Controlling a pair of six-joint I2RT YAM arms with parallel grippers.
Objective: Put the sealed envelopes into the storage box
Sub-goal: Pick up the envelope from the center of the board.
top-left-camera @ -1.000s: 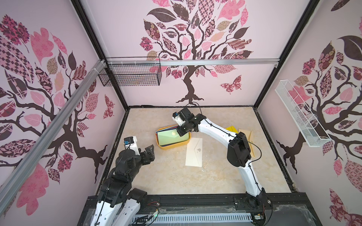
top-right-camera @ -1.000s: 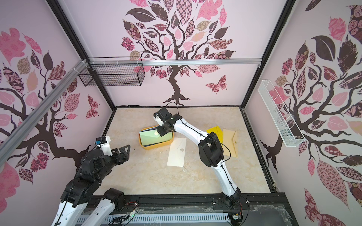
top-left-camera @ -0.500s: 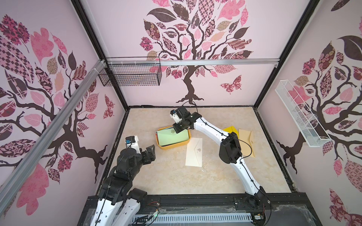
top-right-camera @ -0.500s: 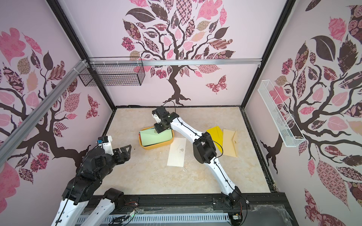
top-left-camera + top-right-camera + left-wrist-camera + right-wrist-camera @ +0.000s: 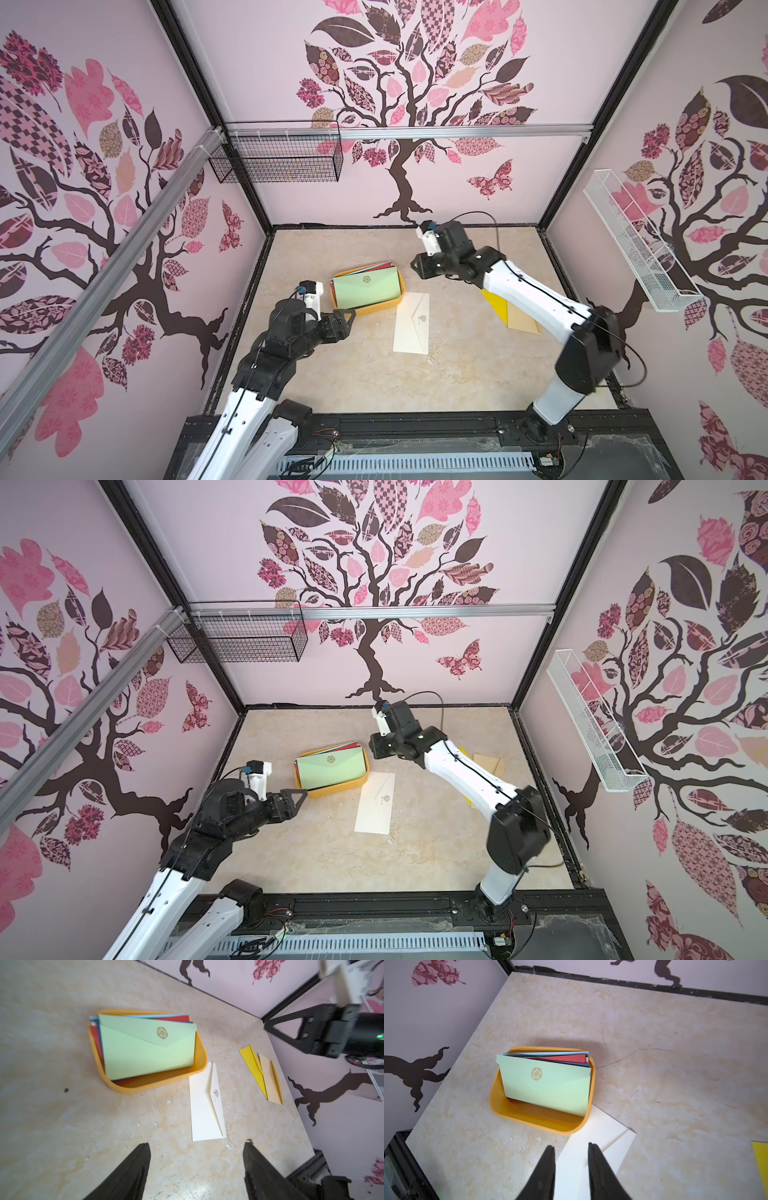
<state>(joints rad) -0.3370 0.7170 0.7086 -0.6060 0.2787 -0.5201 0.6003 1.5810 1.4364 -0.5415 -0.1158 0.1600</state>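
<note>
Orange-yellow storage box (image 5: 145, 1084) mid-worktop (image 5: 62, 1126), holding stacked envelopes. Pale green envelope (image 5: 145, 1053) topmost, with round gold emblem (image 5: 536, 1073), design unreadable. Cream envelope (image 5: 203, 1109) just beside box. Yellow envelope (image 5: 251, 1064) and tan envelope (image 5: 270, 1078) overlapped, apart. Left claw (image 5: 196, 1144) and right claw (image 5: 571, 1145) released, empty.

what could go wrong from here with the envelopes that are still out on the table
1. The green envelope sits skewed in the box, one corner over its rim; the next one dropped on top could slide off.
2. The cream envelope lies flat at the box's corner, seemingly touching it, so a pinch there may shove the box.
3. The yellow envelope and tan envelope overlap; one grab may drag both.
</note>
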